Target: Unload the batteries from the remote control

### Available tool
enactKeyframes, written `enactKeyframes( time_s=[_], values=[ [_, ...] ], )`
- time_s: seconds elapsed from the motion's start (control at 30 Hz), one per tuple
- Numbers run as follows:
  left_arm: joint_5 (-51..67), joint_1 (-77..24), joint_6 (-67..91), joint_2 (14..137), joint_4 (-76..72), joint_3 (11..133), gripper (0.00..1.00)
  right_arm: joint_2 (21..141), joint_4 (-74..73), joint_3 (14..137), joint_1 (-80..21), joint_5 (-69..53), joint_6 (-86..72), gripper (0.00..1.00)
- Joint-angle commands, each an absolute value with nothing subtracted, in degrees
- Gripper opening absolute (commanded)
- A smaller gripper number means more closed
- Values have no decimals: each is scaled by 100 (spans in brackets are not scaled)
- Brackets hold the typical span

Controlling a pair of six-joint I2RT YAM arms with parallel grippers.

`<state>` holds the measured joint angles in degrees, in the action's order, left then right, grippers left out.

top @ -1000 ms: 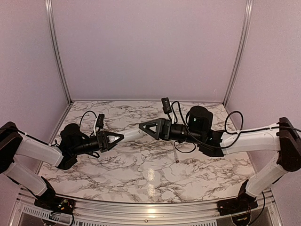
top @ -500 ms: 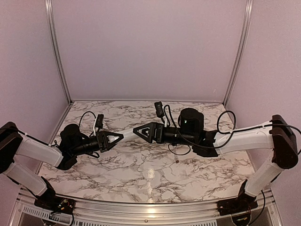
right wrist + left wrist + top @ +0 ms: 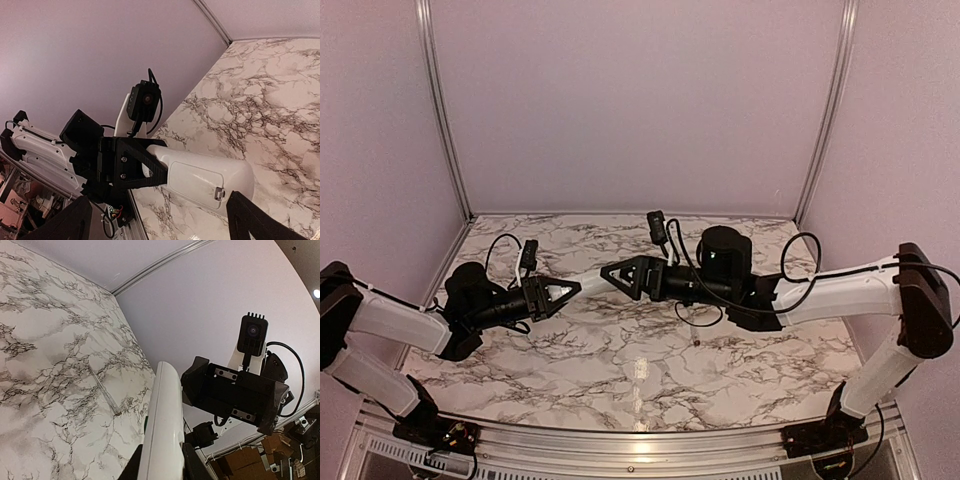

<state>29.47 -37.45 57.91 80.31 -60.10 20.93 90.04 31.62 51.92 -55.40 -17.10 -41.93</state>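
Note:
The remote control (image 3: 590, 284) is a slim white bar held level above the table, with my left gripper (image 3: 577, 287) shut on its left end. In the left wrist view the remote control (image 3: 162, 420) runs up from between my left gripper (image 3: 160, 471). My right gripper (image 3: 607, 273) is open and faces the bar's free end from the right. In the right wrist view the remote control (image 3: 200, 182) shows a closed white cover with a small latch (image 3: 218, 193), just beyond my open right gripper (image 3: 160, 212). The batteries are hidden.
A thin grey stick (image 3: 694, 332) lies on the marble table (image 3: 620, 380) under the right arm; the same stick (image 3: 102, 389) shows in the left wrist view. Pale walls with metal corner posts (image 3: 442, 110) close in the back and sides.
The right arm has moved left, bringing its open gripper up to the remote's free end. The left gripper still holds the remote and has barely shifted.

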Motion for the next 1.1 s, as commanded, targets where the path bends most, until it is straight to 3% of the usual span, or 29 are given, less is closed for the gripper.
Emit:
enactKeyframes(
  time_s=[0.0, 1.07],
  values=[
    [2899, -3753, 5707, 7896, -6023, 2048, 0, 9146, 3085, 5513, -5596, -1621, -4089, 92],
    [2915, -3753, 5643, 7730, -6022, 2004, 0, 9548, 3168, 5752, -5598, -1692, -4084, 92]
  ],
)
